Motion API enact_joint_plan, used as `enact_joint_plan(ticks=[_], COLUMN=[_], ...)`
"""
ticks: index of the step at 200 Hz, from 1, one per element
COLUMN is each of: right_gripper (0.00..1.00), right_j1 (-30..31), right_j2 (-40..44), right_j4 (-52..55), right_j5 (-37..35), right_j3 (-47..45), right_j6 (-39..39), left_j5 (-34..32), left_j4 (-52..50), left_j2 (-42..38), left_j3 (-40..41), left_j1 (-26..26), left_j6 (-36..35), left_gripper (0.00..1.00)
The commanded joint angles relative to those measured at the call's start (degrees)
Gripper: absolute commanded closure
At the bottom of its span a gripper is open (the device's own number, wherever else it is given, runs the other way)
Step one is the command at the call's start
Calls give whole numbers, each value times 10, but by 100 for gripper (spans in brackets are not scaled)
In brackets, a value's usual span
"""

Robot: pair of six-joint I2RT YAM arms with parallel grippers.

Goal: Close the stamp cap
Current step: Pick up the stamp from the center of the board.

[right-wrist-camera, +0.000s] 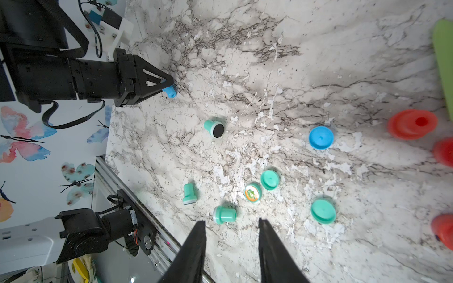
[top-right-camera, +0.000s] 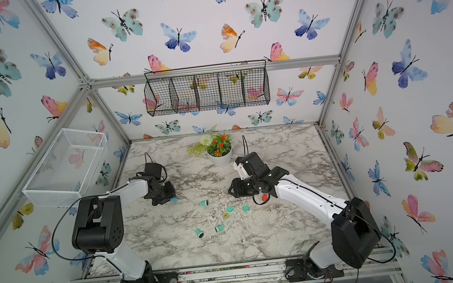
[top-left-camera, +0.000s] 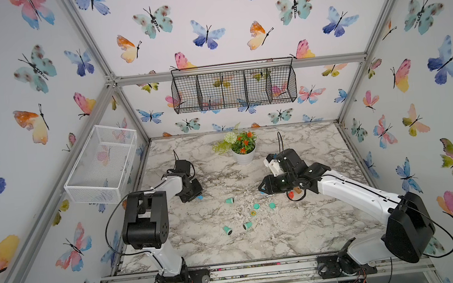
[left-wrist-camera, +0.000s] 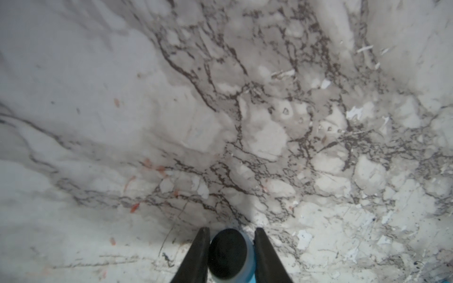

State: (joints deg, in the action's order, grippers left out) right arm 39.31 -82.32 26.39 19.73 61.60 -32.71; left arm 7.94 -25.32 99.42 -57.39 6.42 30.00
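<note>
The job is at its opening stage. The left end effector (left-wrist-camera: 231,231) is clenched on the small blue plastic stamp (left-wrist-camera: 229,254), whose black pad face is bare (no cap on it). The stamp sits toward the left side of the marble-patterned bench (top-left-camera: 285,235), and I cannot tell whether it is lifted clear of the surface. The matching round blue plastic cap (right-wrist-camera: 321,137) lies loose on the bench, well apart from the stamp. The right end effector (right-wrist-camera: 231,221) is released, with nothing between its fingers.

Left to do, as I judge it: fetch the cap, line it up with the pad face and press it home.

The black wire wall basket (top-left-camera: 234,90), split into compartments, looks empty. So does the white mesh basket (top-left-camera: 94,189) on the side wall. The white round pot (top-left-camera: 244,159) holds artificial flowers.
</note>
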Motion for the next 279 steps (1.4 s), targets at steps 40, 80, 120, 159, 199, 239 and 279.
enact_joint_plan(ticks=[40,80,120,159,199,239,279], right_gripper=[62,62,61,59,59,60,61], right_j1=[2,4,43,86,109,110,111], right_j2=[3,33,-5,-116,-201,-250,-276], right_j4=[-47,-322,-618,-820,-839,-828,-843], right_j5=[33,85,35,-8,-68,-88,-72], right_j3=[-9,-135,-230,-220,-158,-116,-105], right_j6=[-24,-125,-119,-70,-30,-11,1], left_j5=[57,159,221,237,239,243,243], left_j4=[-6,55,108,119,120,128,128], left_j2=[-25,-73,-122,-146,-155,-159,-161], left_j3=[10,27,34,19,18,24,21], left_j1=[22,38,65,83,85,88,88], left_j6=[23,102,192,227,238,247,250], left_gripper=[71,72,72,72,72,73,73])
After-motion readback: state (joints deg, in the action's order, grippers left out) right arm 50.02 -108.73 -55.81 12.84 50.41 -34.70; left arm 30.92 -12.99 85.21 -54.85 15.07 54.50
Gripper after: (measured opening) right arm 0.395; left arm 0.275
